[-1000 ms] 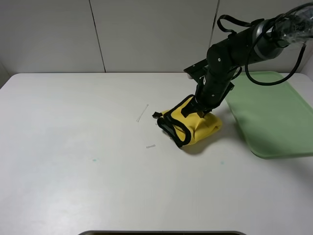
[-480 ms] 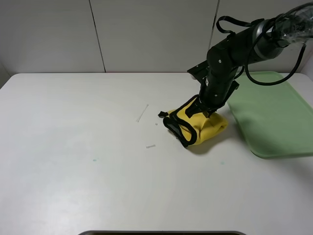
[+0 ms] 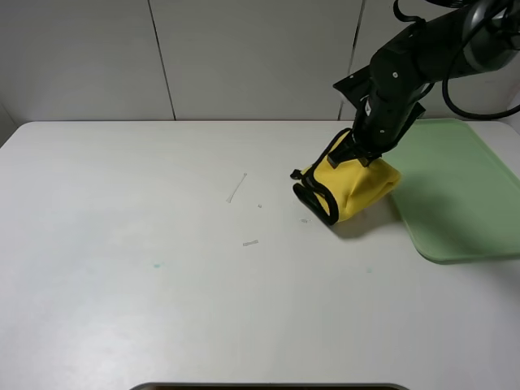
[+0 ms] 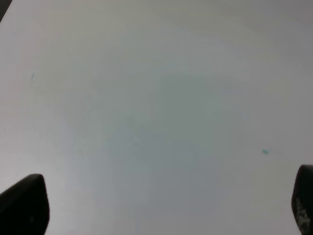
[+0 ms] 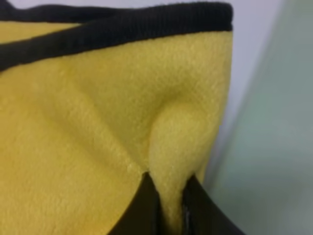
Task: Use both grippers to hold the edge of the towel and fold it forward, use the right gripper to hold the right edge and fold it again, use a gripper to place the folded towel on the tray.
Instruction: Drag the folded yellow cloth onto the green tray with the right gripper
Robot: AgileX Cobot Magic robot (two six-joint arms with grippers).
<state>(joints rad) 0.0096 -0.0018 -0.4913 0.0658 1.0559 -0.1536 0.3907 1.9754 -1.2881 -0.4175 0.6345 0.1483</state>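
We see the right gripper (image 3: 360, 158) pinching a ridge of the towel (image 3: 351, 188) from above; in the right wrist view its two black fingers (image 5: 149, 205) are pressed together on a raised fold of yellow plush (image 5: 168, 161). The towel is bunched into a folded bundle, with its black trim (image 3: 313, 197) looping along the side that faces away from the tray (image 3: 455, 195). The bundle hangs from the gripper just beside the tray's near-left edge, and we cannot tell whether its underside touches the white table (image 3: 162, 268). From the right wrist camera, pale green shows just past the towel's trimmed corner (image 5: 215, 14).

The left gripper (image 4: 161, 210) is out of the overhead view. Its wrist camera shows only bare table, with the two dark fingertips (image 4: 24, 203) spread wide at opposite sides of the picture, holding nothing. A few small white scraps (image 3: 236, 188) lie on the table, one of them close to the towel.
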